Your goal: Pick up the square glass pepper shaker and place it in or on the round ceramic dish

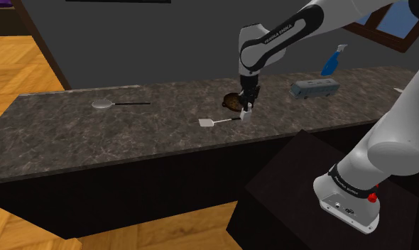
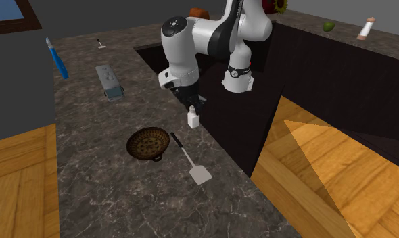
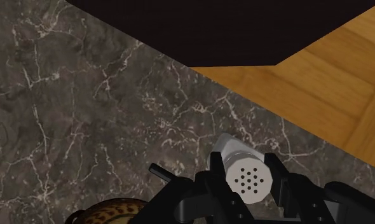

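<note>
My jaws are clamping the white square perforated-top shaker [image 3: 246,172] near the dark veined stone worktop [image 2: 90,176] edge, orange plank floor [image 2: 313,169] lying beyond.

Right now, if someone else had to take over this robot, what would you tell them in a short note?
Gripper: shut on the white shaker, clasped between both fingers.
Shaker: upright near the edge of the counter, a little apart from the dark round dish. I cannot tell whether it is lifted off the surface.
Done: the grasp.
Left: lift, carry over the dish, set down inside, release.
</note>
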Tool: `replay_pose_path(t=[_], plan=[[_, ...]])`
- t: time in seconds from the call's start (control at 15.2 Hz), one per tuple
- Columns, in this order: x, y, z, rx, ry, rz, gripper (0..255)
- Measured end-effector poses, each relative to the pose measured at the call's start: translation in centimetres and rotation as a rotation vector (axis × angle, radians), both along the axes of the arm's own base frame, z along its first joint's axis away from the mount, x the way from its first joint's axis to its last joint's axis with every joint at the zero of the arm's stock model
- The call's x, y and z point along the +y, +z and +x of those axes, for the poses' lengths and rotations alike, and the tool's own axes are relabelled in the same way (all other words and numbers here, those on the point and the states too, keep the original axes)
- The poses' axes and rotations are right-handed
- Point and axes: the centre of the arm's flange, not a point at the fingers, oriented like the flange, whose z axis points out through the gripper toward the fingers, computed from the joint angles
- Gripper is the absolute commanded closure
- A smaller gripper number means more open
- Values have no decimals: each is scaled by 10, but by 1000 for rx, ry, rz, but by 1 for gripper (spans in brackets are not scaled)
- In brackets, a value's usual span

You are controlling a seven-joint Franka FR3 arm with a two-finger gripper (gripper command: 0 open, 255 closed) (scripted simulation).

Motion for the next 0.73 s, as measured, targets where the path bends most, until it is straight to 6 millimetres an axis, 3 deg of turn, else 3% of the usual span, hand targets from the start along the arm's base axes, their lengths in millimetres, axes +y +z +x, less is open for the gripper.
replay_pose_path(t=[0.59,0.73], plan=[[1,44,0,0,0,0,255],[-8,50,13,0,0,0,255]])
